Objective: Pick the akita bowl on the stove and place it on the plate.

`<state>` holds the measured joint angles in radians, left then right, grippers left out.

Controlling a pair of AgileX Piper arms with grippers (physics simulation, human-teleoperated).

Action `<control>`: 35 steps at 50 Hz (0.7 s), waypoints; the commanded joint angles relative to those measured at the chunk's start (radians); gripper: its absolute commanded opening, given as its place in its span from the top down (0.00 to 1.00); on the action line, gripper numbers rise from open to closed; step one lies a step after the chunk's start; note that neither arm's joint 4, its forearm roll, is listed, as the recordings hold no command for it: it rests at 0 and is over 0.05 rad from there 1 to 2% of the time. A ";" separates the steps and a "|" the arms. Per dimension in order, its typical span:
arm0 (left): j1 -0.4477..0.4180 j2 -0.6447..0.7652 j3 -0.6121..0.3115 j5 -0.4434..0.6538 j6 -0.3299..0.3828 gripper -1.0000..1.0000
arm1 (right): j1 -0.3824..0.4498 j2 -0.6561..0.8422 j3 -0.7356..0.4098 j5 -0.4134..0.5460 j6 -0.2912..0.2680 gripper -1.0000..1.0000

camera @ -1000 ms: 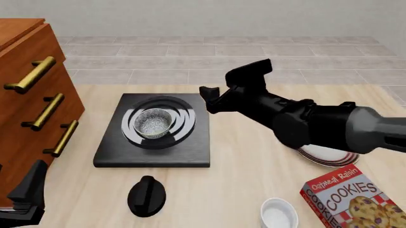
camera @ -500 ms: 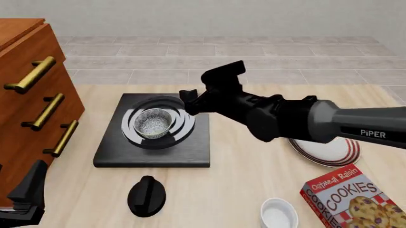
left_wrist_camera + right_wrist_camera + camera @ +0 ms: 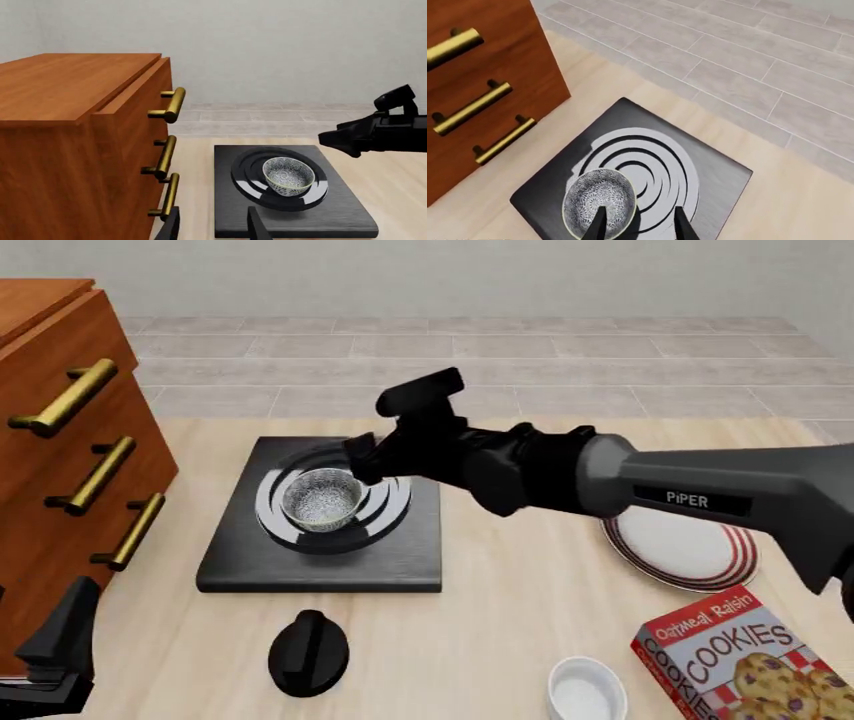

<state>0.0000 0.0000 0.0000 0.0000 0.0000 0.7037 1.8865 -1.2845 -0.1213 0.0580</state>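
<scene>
Akita bowl [image 3: 324, 499] sits upright on the stove [image 3: 324, 525], slightly off the burner's centre toward the drawer side, same spot as a sec ago — untouched. What's changed is me: my right hand [image 3: 367, 458] has swept in from the plate side over the last sec and is now over the stove's far-right part, tips just beside the bowl's rim. In the right wrist view the two fingers [image 3: 598, 223] show w/ a gap between them, nothing in it, one finger over the bowl's [image 3: 599, 202] near edge, the other over the burner rings. So: hand parted, holding nothing. Can't tell how high I am above the rim.

Means the approach is abt done; grasp not yet made. Next I'd judge: drop a bit so the fingers straddle the bowl wall, then pinch. Small bowl, rounded side — could slip or tip if I catch it too shallow.

Plate [image 3: 679, 549] lies well apart on the table [image 3: 507, 640], near right, partly under my forearm, w/ a cookies box [image 3: 738, 665] just in front. Left hand [image 3: 212, 226] parked low near the drawers [image 3: 74, 470], fingers apart, empty.
</scene>
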 commanded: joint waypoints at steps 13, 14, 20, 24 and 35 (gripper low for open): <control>0.000 0.000 0.000 0.000 0.000 0.00 | 0.013 0.121 -0.147 0.152 0.006 0.00; 0.000 0.000 0.000 0.000 0.000 0.00 | 0.016 0.123 -0.146 0.153 0.016 0.00; 0.000 0.000 0.000 0.000 0.000 0.00 | -0.008 0.150 -0.171 0.174 0.012 0.00; 0.000 0.000 0.000 0.000 0.000 0.00 | -0.020 0.177 -0.179 0.175 0.017 0.00; 0.000 0.000 0.000 0.000 0.000 0.00 | -0.025 0.227 -0.211 0.181 0.034 0.00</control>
<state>0.0000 0.0000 0.0000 0.0000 0.0000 0.6872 2.0682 -1.4638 0.0461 0.0757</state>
